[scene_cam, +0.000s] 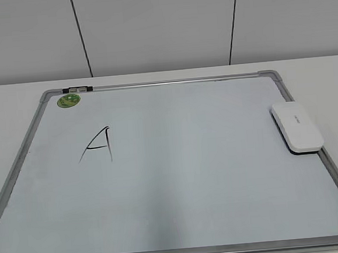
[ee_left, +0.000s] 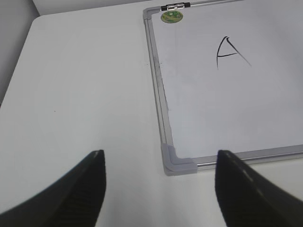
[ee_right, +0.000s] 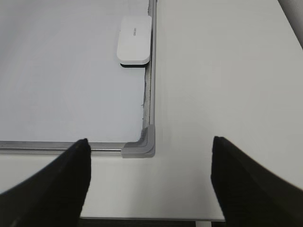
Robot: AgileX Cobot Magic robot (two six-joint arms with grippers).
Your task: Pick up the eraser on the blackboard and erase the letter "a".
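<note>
The white eraser (scene_cam: 296, 126) lies flat on the right edge of the blackboard (scene_cam: 191, 189), a white board with a silver frame. The eraser also shows in the right wrist view (ee_right: 135, 40), far ahead of my right gripper (ee_right: 150, 182), which is open and empty over the table by the board's near right corner. My left gripper (ee_left: 161, 189) is open and empty by the board's near left corner (ee_left: 177, 163). The only mark on the board is an angular capital "A" (scene_cam: 98, 145), also in the left wrist view (ee_left: 230, 51). No small cursive "a" shows. Neither gripper shows in the exterior view.
A round green sticker (scene_cam: 68, 100) sits in the board's far left corner, next to a small clip (scene_cam: 77, 88) on the frame. The board lies on a white table (ee_left: 80, 94) against a pale panelled wall. The table's front edge (ee_right: 151, 218) is just below my right gripper.
</note>
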